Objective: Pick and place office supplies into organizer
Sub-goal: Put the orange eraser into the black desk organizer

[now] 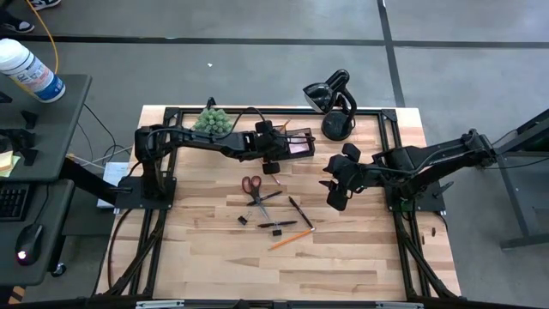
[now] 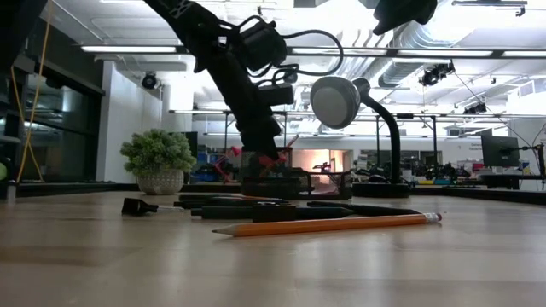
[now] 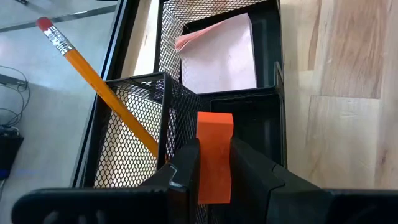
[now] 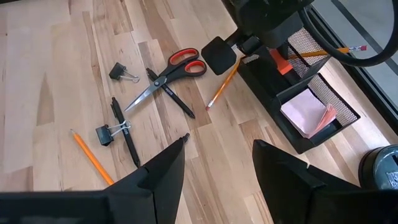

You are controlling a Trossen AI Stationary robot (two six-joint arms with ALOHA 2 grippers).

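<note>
An orange eraser block [image 3: 214,155] sits pinched between the left gripper [image 1: 273,154] fingers, directly above a mesh compartment of the organizer [image 1: 296,142], which stands at twelve o'clock on the table [image 1: 360,257]. A pencil [image 3: 99,87] and the pink sticky-note pad [image 3: 221,56] are already inside. This looks like the placing step; next the jaws should part over the slot. Scissors [image 1: 252,186], pens [image 1: 299,211] and another pencil [image 1: 289,239] wait at centre. The right gripper [image 1: 336,193] hovers at three o'clock, jaws wide and empty.

No text, label or number is legible anywhere.
</note>
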